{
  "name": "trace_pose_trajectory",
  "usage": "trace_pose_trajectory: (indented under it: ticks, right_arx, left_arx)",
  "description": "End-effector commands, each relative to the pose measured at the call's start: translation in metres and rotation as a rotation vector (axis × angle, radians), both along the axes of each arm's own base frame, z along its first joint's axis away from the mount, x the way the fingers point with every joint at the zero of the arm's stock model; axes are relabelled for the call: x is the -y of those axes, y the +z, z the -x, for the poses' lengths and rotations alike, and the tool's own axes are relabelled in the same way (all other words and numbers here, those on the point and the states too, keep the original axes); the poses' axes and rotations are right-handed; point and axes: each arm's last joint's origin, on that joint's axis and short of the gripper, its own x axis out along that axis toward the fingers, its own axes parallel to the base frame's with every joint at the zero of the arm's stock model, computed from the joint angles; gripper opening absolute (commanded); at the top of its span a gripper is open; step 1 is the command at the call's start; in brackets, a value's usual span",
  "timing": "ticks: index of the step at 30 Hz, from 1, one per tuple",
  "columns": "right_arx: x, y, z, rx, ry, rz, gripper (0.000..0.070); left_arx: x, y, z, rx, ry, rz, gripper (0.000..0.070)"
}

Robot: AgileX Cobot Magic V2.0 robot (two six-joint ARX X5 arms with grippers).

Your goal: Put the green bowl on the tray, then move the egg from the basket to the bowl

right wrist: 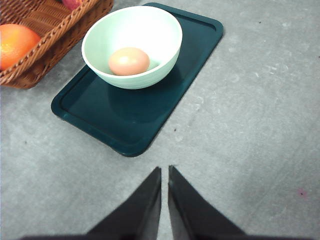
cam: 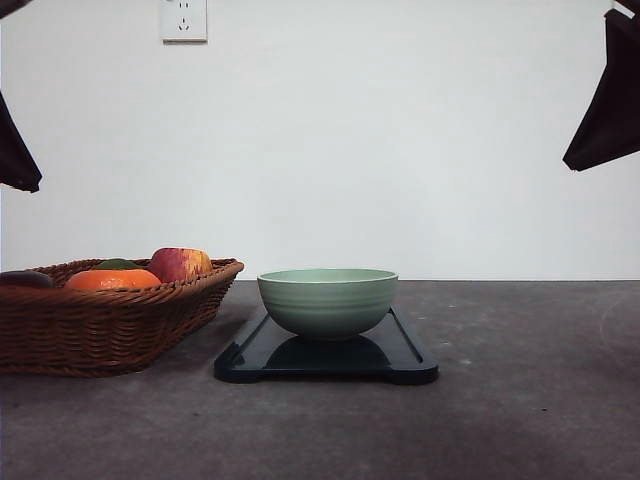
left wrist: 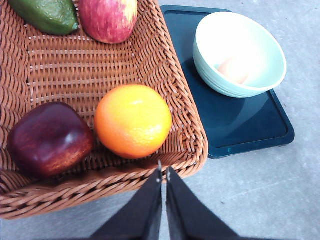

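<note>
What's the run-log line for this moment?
green bowl on tray | egg in bowl | left gripper shut | right gripper shut

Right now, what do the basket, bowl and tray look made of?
Basket: woven brown wicker, matte; the weave is plain to see.
Green bowl: looks like glazed ceramic, smooth with a soft sheen; could be plastic.
Tray: probably moulded plastic, dark and semi-gloss, reflecting the bowl.
</note>
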Motion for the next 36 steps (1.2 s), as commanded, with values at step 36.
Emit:
trace_pose_trajectory:
  ticks: [36]
  right_arx:
    - [-0.002, 0.001, -0.001, 0.012, 0.01, 0.0, 0.0016]
  left_arx:
    - [-0.057, -0.099, 0.048, 0.514, 0.269, -0.083, 0.0]
